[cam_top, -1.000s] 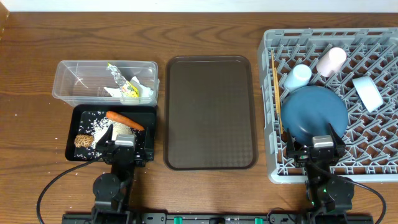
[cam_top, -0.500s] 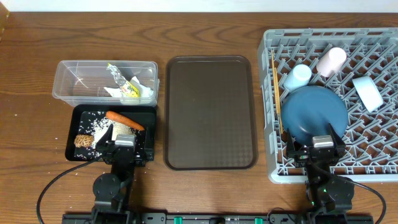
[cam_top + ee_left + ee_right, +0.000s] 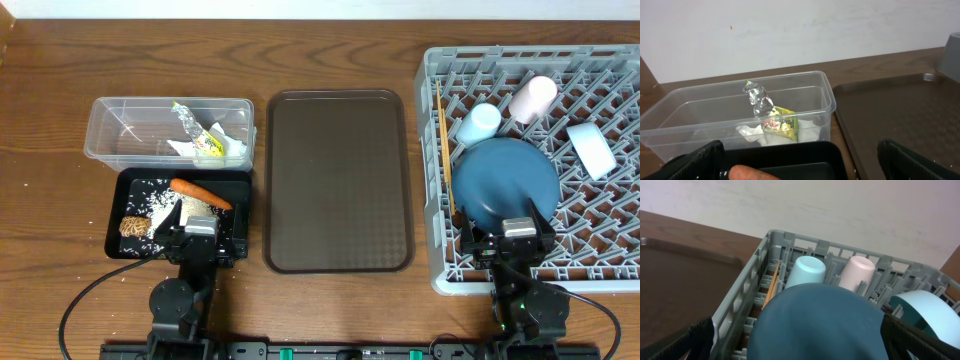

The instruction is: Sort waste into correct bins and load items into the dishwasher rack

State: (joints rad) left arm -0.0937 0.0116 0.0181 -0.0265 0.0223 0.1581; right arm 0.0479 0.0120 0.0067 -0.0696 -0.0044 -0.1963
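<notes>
L gripper [image 3: 200,234] over black tray [image 3: 113,215], R gripper [image 3: 520,232] at near edge of blue plate [image 3: 510,180], both wide apart, empty; brown tray [image 3: 338,180] btwn.

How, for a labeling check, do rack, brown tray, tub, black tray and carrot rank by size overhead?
1. Rack
2. Brown tray
3. Tub and black tray, which look alike
4. Carrot, smallest

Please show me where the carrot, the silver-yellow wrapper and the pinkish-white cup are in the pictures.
carrot [image 3: 200,193]: overhead view, middle of its orange body.
silver-yellow wrapper [image 3: 781,125]: left wrist view, its yellow printed part.
pinkish-white cup [image 3: 856,275]: right wrist view, its side wall.
</notes>
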